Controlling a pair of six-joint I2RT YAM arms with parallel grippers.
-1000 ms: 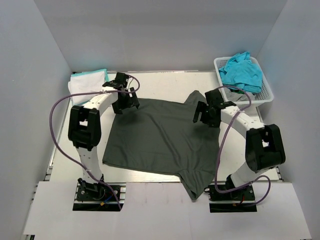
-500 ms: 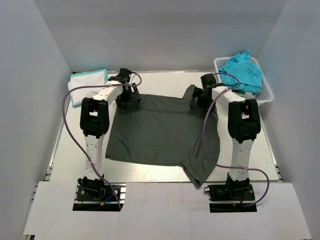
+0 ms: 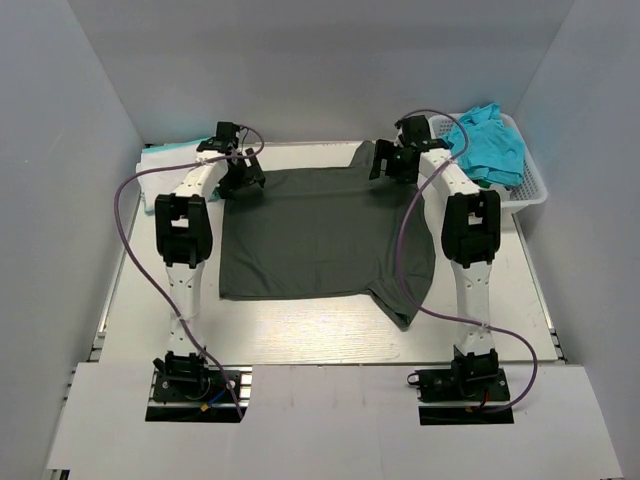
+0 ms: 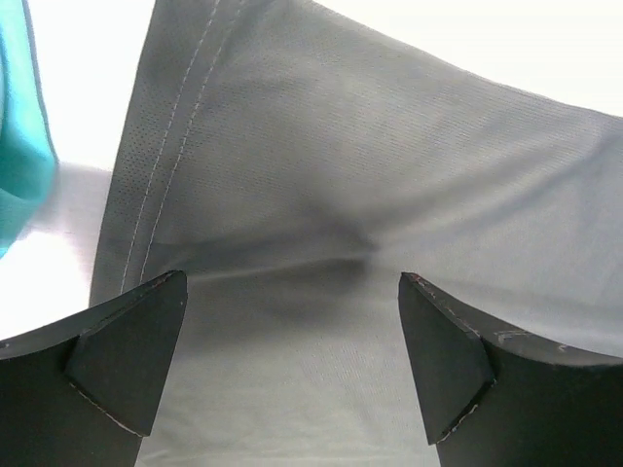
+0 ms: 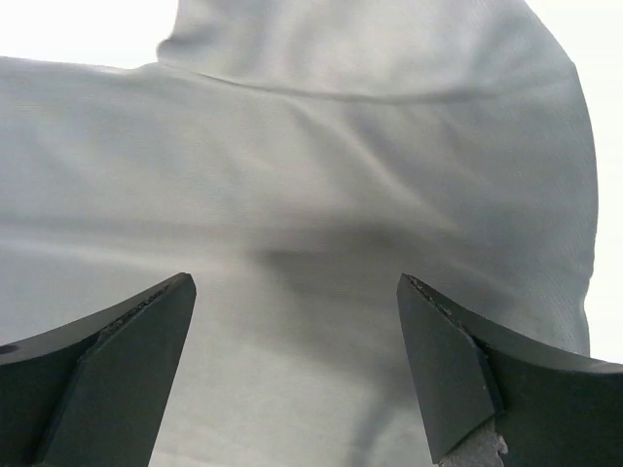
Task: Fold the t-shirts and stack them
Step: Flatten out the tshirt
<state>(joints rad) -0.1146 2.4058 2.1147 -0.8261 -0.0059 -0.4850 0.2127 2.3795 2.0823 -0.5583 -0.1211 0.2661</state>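
Over the last second both arms have reached from mid-worktop out toward the far edge. The charcoal t-shirt point(image 3: 320, 235) went with them, dragged back and squared up. It now lies flat across the middle of the worktop point(image 3: 300, 335), with one side running close along the far edge.

My left tool point(image 3: 240, 172) sits over the shirt's far left corner. My right tool point(image 3: 393, 160) is over the far right corner, beside a sleeve. In both wrist views the fingers are spread wide above the cloth, pinching nothing.

I judge the shirt to be light, thin and limp. It slides readily on the smooth surface and has no stiffness of its own. A small pucker under each tool shows how easily it bunches.

I'd take hold at the stitched hem seen in the left wrist view, where the cloth is doubled, and at the matching corner on the right. Lifting both together should keep that edge taut.

A turquoise t-shirt point(image 3: 487, 142) waits in the white lattice basket point(image 3: 535, 190) at the far right corner. A folded white and turquoise stack point(image 3: 162, 160) lies at the far left corner
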